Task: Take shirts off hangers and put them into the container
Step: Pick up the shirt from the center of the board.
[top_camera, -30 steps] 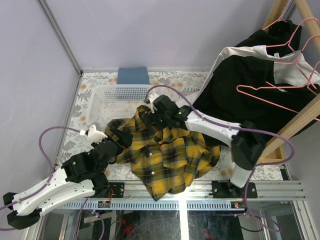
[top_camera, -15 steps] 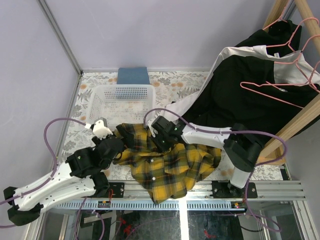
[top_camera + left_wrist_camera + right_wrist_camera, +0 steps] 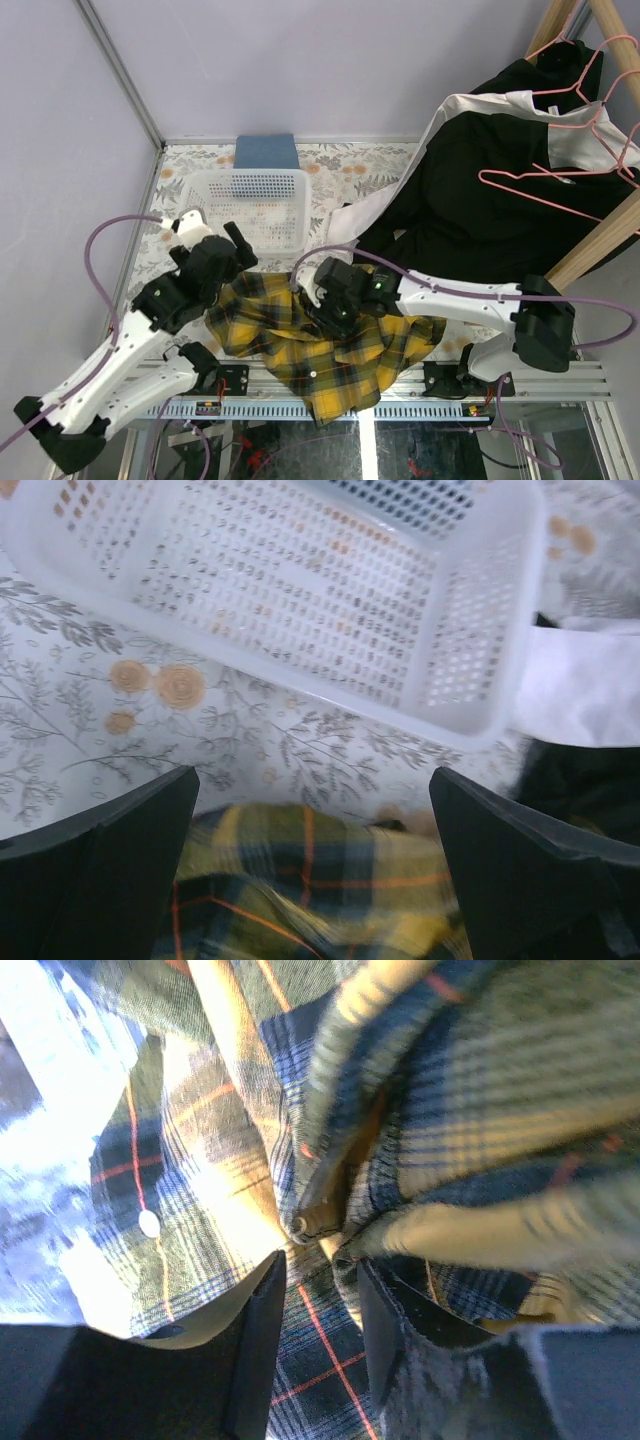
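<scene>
The plaid shirt (image 3: 330, 345) lies crumpled on the table (image 3: 160, 230) near its front edge. Its long axis runs from upper left to lower right in the overhead view, and one end spills over the metal rail at the front. The right gripper (image 3: 335, 308) presses down on the middle of it. In the wrist view its jaws are nearly closed, with no fold of the plaid cloth pinched between the tips (image 3: 320, 1260).

The left gripper (image 3: 212, 233) hovers with its jaws spread wide and nothing in them. It is above the gap between the plaid shirt and the near wall of the basket (image 3: 250, 200).

The basket sits open side up behind the shirt, with its long side running left to right. A blue cloth (image 3: 266, 152) lies just beyond it.

At the right, black shirts (image 3: 470, 210) and a white shirt (image 3: 490, 105) drape over a wooden rack (image 3: 590, 250) with pink hangers (image 3: 560, 172).

The table has a pale floral pattern. The walls (image 3: 300, 60) are plain lilac.
</scene>
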`<state>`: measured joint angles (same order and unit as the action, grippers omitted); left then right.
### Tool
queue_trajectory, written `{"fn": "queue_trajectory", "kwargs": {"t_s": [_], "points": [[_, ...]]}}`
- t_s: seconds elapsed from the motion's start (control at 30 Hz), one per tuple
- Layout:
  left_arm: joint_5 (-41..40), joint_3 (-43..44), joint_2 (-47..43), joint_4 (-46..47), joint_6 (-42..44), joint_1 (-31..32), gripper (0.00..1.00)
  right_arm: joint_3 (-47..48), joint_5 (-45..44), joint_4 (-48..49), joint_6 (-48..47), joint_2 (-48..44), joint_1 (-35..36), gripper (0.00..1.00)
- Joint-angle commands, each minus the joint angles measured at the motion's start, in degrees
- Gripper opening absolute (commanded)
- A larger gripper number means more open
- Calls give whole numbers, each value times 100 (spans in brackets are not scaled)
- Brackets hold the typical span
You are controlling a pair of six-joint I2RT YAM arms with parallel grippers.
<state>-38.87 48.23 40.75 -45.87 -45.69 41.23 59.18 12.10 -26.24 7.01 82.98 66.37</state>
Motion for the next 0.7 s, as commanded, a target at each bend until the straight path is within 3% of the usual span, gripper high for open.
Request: {"fn": "queue_trajectory", "kwargs": {"t_s": [0.0,0.13,0.17,0.23,0.27,0.53,0.57,0.67], "points": [[1185,223,431,487,929,-1010,100,-160,50,-673,-262,465,394,45],[2527,347,553,501,1544,-2587,100,-142,-485,-701,-293,796,534,73],[2787,376,552,504,1666,-2843,100,-125,-558,-650,-314,851,537,78],[3051,401,516,502,1829,-3087,100,-139,-794,-406,-278,929,539,99],[3099,396,499,514,1892,-3105,100,-129,-892,-303,-248,983,537,100],[2821,-243,58,970,1955,-3113,100,-197,-2389,564,2,2107,538,100],[2754,-331,-12,1022,1913,-3111,100,-231,-2403,713,1,2188,539,95],[2688,-324,-120,1039,1906,-3113,100,-361,-2627,1137,111,2210,537,53]]}}
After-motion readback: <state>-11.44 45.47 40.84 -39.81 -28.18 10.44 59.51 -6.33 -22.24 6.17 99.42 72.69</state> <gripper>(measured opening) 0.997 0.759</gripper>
